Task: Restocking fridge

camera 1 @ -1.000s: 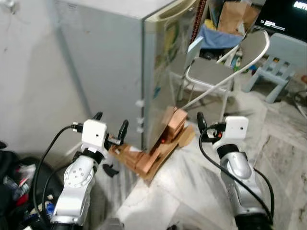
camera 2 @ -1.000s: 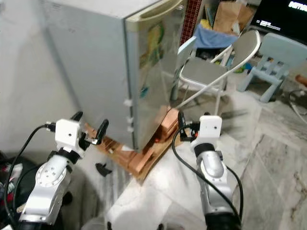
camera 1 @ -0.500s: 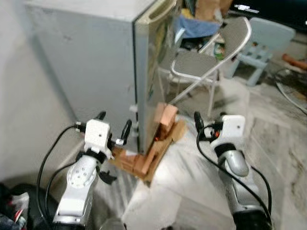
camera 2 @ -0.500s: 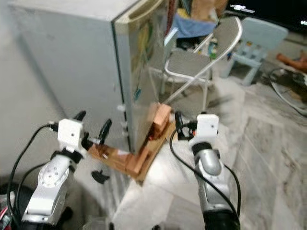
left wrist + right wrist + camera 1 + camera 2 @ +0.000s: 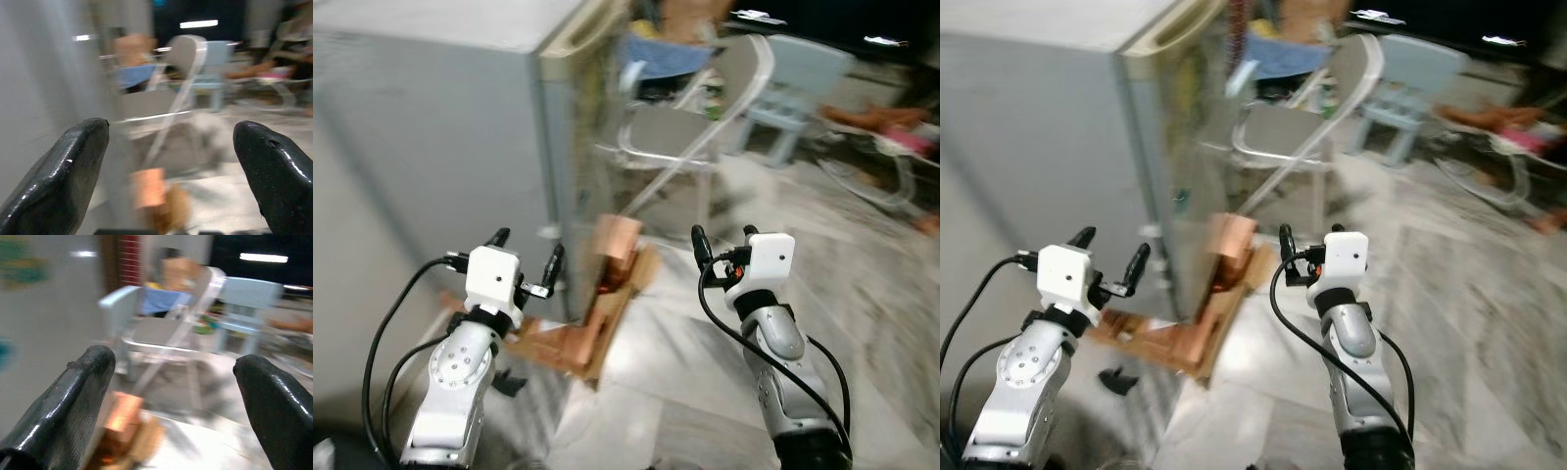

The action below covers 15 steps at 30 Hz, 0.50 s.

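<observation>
Both hands raised and released, empty: left hand near the grey fridge, right hand further right. Blurred folding chair beyond.

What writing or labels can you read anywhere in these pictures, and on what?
None can be read.
Fridge door: coloured stickers, blurred past reading.
Dark screen at the back: bright marks, too small and blurred to read.
Cardboard at the fridge's foot: no print can be made out.
</observation>
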Tool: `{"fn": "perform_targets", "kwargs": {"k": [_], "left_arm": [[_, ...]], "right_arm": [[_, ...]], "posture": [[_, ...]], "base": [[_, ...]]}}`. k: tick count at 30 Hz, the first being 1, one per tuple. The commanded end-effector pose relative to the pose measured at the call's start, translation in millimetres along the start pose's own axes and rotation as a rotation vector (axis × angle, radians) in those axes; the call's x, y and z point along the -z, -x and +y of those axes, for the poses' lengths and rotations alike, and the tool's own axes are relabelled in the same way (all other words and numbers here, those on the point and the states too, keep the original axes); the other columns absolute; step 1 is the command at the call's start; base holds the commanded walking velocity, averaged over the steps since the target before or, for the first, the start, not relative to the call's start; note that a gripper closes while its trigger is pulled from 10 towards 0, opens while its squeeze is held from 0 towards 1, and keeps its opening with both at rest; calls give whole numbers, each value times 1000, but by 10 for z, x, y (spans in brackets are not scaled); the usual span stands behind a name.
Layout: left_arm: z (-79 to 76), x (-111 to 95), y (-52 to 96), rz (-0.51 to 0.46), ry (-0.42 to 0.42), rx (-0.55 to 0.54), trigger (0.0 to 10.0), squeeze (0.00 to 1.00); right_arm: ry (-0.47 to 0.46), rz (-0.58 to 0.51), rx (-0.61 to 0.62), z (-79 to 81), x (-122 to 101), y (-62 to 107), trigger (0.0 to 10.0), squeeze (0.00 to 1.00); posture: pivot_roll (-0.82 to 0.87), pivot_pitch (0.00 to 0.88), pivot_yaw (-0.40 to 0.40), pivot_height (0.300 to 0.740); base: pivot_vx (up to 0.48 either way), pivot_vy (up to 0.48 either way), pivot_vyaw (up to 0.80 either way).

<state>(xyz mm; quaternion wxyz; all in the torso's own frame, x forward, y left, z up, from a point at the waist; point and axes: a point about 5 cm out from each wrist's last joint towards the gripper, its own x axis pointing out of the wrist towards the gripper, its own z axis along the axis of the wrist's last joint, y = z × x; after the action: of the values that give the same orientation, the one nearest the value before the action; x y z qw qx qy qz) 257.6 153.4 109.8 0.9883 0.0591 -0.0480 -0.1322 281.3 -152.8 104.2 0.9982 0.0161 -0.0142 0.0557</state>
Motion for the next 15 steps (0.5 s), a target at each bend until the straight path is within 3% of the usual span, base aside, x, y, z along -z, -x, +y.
{"fn": "perform_targets", "kwargs": {"k": [1, 4, 13, 15], "left_arm": [[-51, -30, -22, -13, 9, 22, 10000, 0], [-44, -26, -28, -9, 10, 8, 10000, 0], [188, -9, -18, 5, 33, -197, 10000, 0], [317, -3, -5, 13, 18, -294, 10000, 0]], "right_arm": [[8, -3, 12, -28, -18, -12, 10000, 0], [9, -6, 10, -28, -22, -14, 10000, 0], [14, -10, 11, -26, -30, -25, 10000, 0], [15, -11, 12, -23, -31, -25, 10000, 0]], "posture": [[84, 44, -76, 740], [84, 44, -77, 740], [84, 44, -76, 740], [83, 44, -74, 740]], "base": [[349, 0, -800], [289, 0, -800], [0, 0, 0], [0, 0, 0]]}}
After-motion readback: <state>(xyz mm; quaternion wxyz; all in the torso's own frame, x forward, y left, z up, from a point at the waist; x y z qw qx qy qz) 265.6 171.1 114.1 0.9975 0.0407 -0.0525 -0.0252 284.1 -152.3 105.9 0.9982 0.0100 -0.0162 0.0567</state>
